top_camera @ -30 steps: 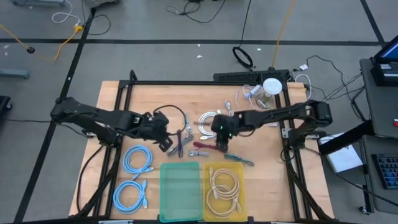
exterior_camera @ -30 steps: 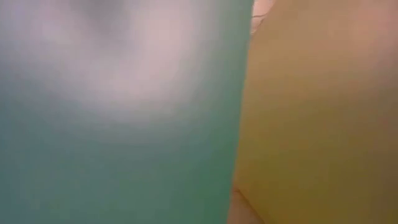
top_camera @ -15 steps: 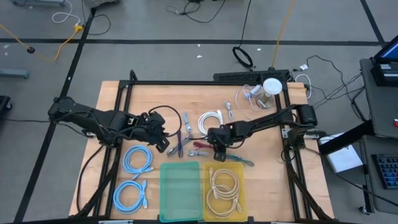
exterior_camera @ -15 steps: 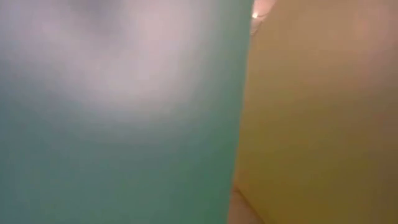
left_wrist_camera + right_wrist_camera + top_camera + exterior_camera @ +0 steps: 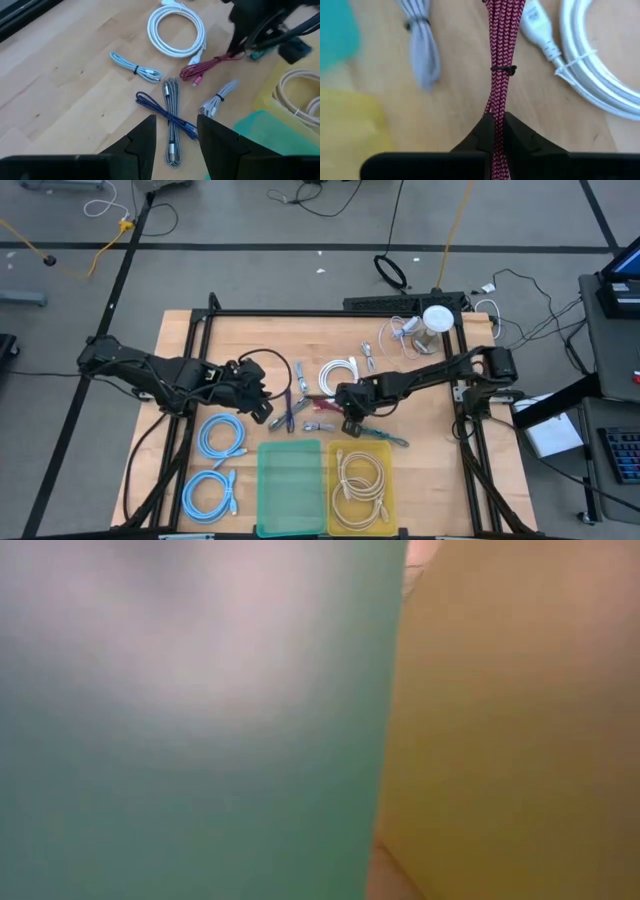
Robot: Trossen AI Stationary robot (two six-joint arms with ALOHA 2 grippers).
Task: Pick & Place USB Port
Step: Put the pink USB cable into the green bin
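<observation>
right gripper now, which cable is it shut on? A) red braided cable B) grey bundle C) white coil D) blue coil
A: in the right wrist view the right gripper has its fingers pinched on the red braided cable, with the white coil and the grey bundle lying apart on either side.

Light wood surface [image 5: 240, 330] with a black frame around it. Near edge: green tray [image 5: 290, 475] and yellow tray [image 5: 361, 502] side by side, the yellow one holding coiled beige cables; two blue coiled cables [image 5: 220, 438] lie just left of the green tray. Mid-surface: white coiled cable [image 5: 176, 29], red braided cable [image 5: 501, 55], dark blue cable [image 5: 167, 117], grey braided cable [image 5: 171, 120], light blue bundle [image 5: 135, 69], all small tied bundles lying close together.
</observation>
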